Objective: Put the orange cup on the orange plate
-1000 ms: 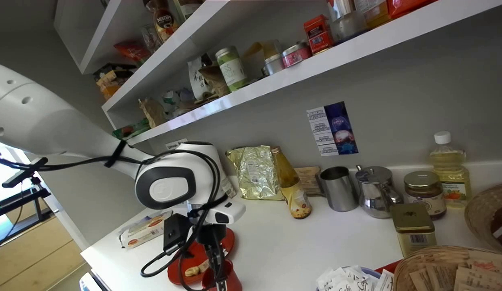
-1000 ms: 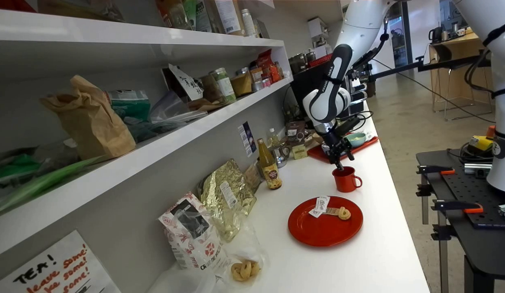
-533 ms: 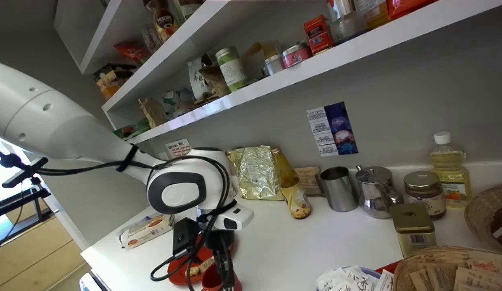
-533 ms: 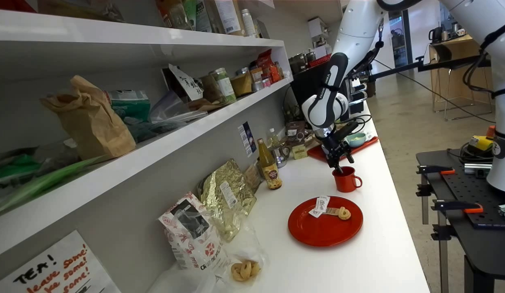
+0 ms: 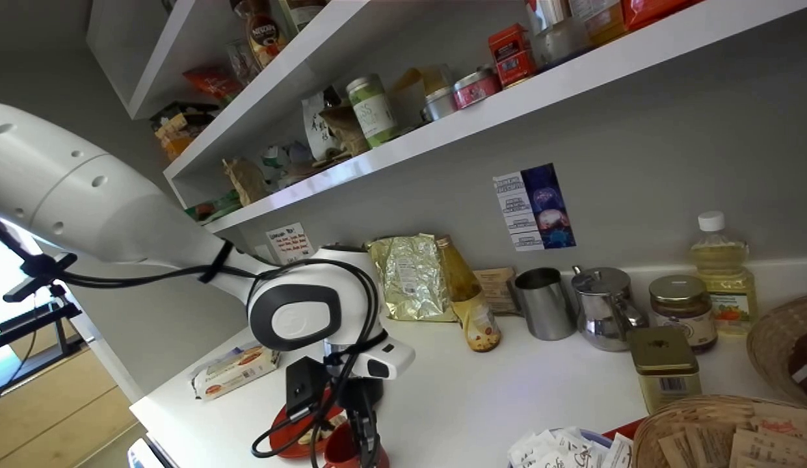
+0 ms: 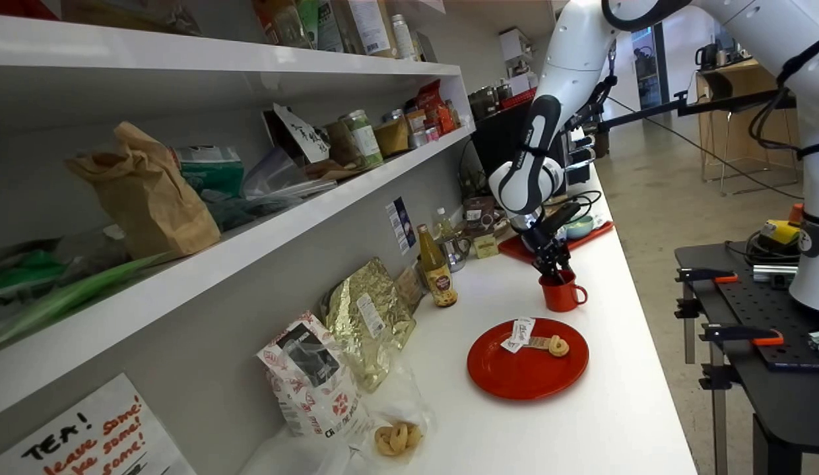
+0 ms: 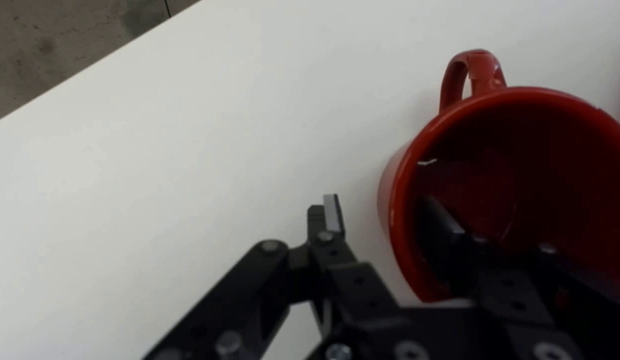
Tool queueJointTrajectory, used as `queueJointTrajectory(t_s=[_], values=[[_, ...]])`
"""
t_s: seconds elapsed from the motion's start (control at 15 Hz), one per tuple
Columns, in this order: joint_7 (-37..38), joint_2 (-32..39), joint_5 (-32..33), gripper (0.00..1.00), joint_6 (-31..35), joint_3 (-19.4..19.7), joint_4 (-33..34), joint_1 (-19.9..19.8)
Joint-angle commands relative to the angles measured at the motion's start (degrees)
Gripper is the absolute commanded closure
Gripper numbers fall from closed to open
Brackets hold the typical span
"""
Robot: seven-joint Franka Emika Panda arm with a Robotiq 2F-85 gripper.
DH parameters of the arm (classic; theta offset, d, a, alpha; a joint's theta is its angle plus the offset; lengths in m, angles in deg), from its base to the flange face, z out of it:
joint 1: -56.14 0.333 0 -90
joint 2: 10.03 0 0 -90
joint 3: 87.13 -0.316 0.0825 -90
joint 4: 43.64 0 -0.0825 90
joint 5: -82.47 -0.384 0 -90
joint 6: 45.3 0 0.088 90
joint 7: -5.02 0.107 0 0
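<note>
The orange cup (image 6: 562, 297), a red-orange mug with a handle, stands upright on the white counter. My gripper (image 7: 387, 214) straddles its rim in the wrist view. One finger (image 7: 332, 214) is outside the wall, with a gap to it. The other finger (image 7: 439, 225) reaches down inside the cup; whether it touches the inner wall is too dark to tell. The jaws stand partly apart and grip nothing. Nearby lies the orange plate (image 6: 515, 379), bearing a white packet and a yellowish ring-shaped bit. In an exterior view, the frame's bottom edge cuts off the cup (image 5: 341, 448).
A leaning bottle (image 6: 437, 274) and a gold bag (image 6: 373, 316) line the wall. Beyond the cup are a red tray (image 6: 515, 249) and a bowl (image 6: 579, 227). Over the counter runs a white shelf (image 6: 317, 210). A metal jug (image 5: 545, 305) stands at the back.
The arm has shifted rightward in an exterior view, and the gripper now sits over the cup's near wall. Its fingers have come closer together. Cup and plate have stayed in place.
</note>
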Motion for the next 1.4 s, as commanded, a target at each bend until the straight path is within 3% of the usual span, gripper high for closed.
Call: queueJointTrajectory(t_s=[0.0, 0.13, 0.6, 1.0, 1.33], values=[[-0.16, 1.18, 0.34, 0.87, -2.76, 0.06, 2.42, -0.37], [-0.31, 1.26, 0.23, 1.00, -3.40, 0.05, 2.74, -0.59], [-1.55, -2.11, -0.03, 0.98, -4.65, -0.27, 2.27, -0.98], [-0.50, -11.40, 2.39, 0.98, -4.09, -0.65, 1.43, 1.89], [0.10, -17.29, 4.97, 0.98, -4.59, -3.13, 2.17, 5.48]])
